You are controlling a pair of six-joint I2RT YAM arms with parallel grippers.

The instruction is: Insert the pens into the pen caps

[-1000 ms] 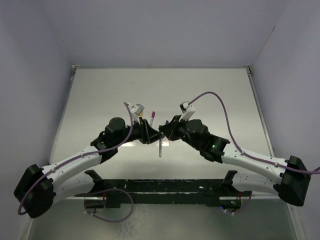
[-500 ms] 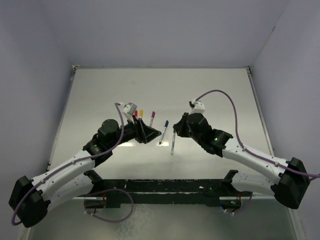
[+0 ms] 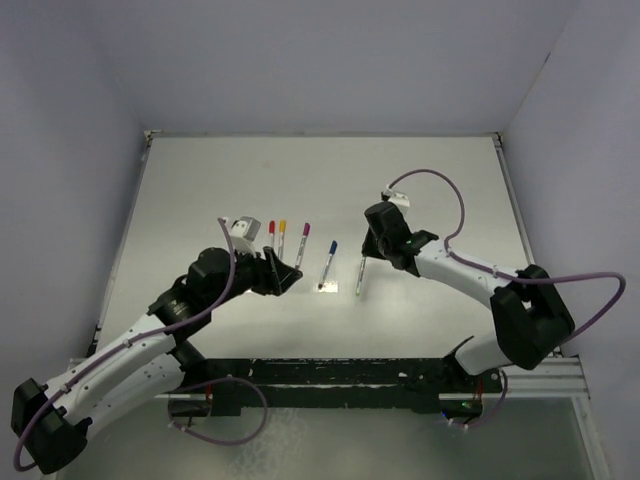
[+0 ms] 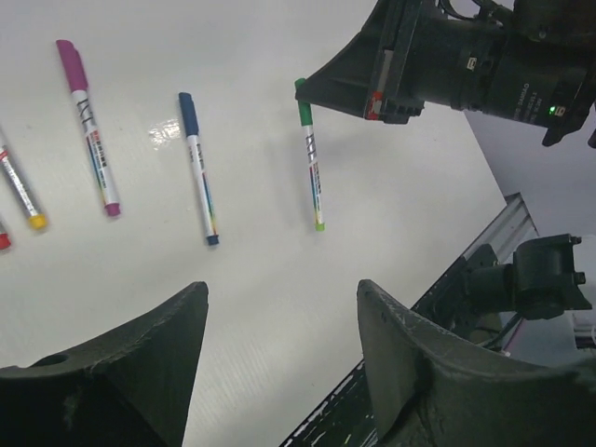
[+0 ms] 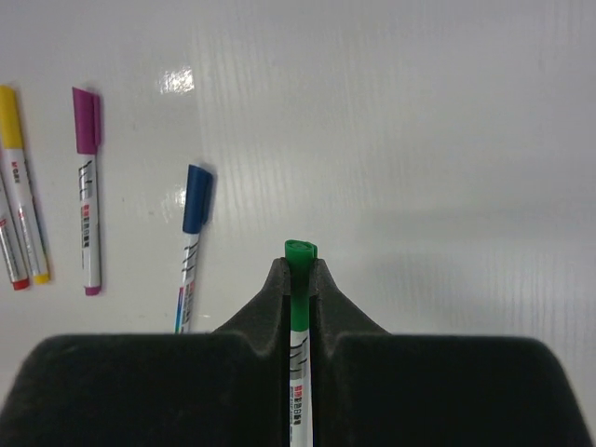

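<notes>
The green pen (image 5: 298, 372) is clamped in the right hand (image 5: 298, 284). Its green cap (image 5: 300, 251) is already on and pokes out just past the fingertips, while the pale barrel runs back between the two pads. From above, the green pen (image 3: 359, 277) hangs low over the table (image 3: 450, 180), cap end away from the arm bases. Whether its free end touches the table cannot be told.

Just to the left of the green pen lies the blue pen (image 3: 327, 264), flat on the table and nearly parallel to it. Further left of the green pen comes the purple pen (image 3: 301, 243), then the yellow pen (image 3: 281, 238), and furthest left the red pen (image 3: 270, 236). All four lie apart from one another in a loose row. The blue, purple and yellow ones each show a cap in their own colour at the far end. The red one does too.

The left hand (image 4: 279, 293) hovers to the left of the green pen and nearer the bases. Its fingers (image 4: 158, 345) are spread wide with nothing between them. Its wrist view looks across the blue pen (image 4: 198, 168) toward the green pen (image 4: 310, 168).
</notes>
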